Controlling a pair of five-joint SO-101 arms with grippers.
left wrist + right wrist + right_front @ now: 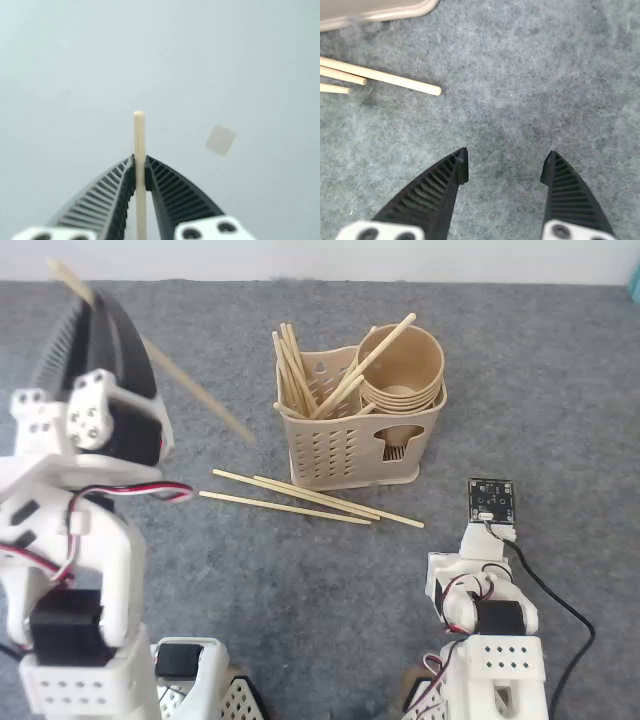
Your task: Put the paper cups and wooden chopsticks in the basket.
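One pale wooden chopstick is pinched aloft by the left gripper; three chopsticks are laid before the basket, stacked paper cups inside; the right gripper is spread

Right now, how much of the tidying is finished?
Done: the stacked brown paper cups and a bunch of pale wooden chopsticks stand in the beige plastic basket. In hand: the left gripper is shut on one chopstick, held up high. Left: three loose chopsticks on the grey carpet by the basket, near the open right gripper.
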